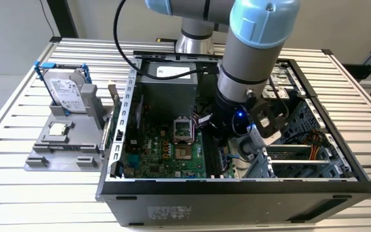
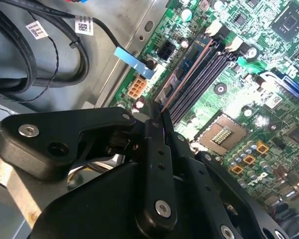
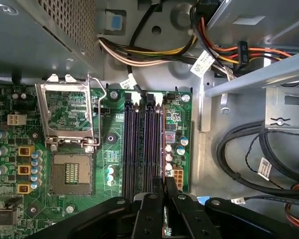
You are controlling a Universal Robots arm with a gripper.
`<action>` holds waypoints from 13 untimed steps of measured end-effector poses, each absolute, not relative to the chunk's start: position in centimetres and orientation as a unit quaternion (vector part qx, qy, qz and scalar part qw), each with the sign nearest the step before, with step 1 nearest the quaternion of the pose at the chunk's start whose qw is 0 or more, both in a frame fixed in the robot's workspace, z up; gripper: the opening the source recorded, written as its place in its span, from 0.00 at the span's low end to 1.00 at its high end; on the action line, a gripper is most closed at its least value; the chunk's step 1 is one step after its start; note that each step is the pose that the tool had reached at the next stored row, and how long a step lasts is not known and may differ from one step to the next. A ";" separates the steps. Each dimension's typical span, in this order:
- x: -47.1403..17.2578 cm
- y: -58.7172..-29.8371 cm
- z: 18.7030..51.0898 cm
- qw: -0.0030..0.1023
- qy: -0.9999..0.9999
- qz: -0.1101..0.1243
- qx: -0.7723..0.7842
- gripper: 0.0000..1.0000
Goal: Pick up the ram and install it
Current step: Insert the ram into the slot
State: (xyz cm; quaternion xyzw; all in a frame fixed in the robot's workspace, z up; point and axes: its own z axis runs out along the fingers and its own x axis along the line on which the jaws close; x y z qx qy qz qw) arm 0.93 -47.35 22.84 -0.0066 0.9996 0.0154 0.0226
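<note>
exterior view – arm: the arm [image 1: 250,63] comes down from the top straight into the open PC case [image 1: 237,186], which lies on its side on the slatted table [image 1: 18,193].
exterior view – gripper: the gripper [image 1: 227,146] is low inside the case, right over the motherboard [image 1: 166,150] on the exterior view's right side of the board. Can't make out the jaws from here, the wrist blocks them.
exterior view – off to the side: a hard drive [image 1: 63,89] stands in a grey fixture [image 1: 63,154] on the exterior view's left, well apart from the case.
second wrist view – ram: the ram [image 2: 187,72] shows edge-on as a thin strip running along the memory slots [image 2: 204,74], lined up with the outermost one, nearest the board's edge. Can't tell if it's fully seated.
second wrist view – jaws: the gripper [image 2: 160,117] has its black fingers [image 2: 157,149] squeezed in on the near end of the stick.
second wrist view – nearby: the CPU socket [image 2: 224,134] sits just beside the slots, and black cables [image 2: 40,59] lie off the board.
first wrist view – ram: same story, the ram [image 3: 163,144] is a thin line over the slot closest to the board edge, next to the other memory slots [image 3: 139,144].
first wrist view – jaws: the gripper [image 3: 163,191] is pinching the stick's end, one finger on each side.
first wrist view – nearby: the CPU socket [image 3: 70,172] has its lid flipped open.
</note>
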 end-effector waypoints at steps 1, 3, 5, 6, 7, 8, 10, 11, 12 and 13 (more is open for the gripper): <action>0.9 -47.4 22.8 0.022 1.000 0.015 -0.007 0.00; 0.9 -47.4 22.7 0.022 1.000 0.015 -0.007 0.00; 0.9 -47.4 22.6 0.022 1.000 0.015 -0.007 0.00; 0.9 -47.4 22.5 0.022 1.000 0.015 -0.007 0.00; 0.9 -47.4 22.5 0.022 1.000 0.015 -0.007 0.00; 0.9 -47.4 22.4 0.022 1.000 0.015 -0.007 0.00; 0.9 -47.4 22.3 0.022 1.000 0.014 -0.007 0.00; 0.9 -47.4 22.3 0.022 1.000 0.014 -0.007 0.00; 0.9 -47.4 22.2 0.022 1.000 0.014 -0.007 0.00; 0.9 -47.4 22.2 0.022 1.000 0.014 -0.007 0.00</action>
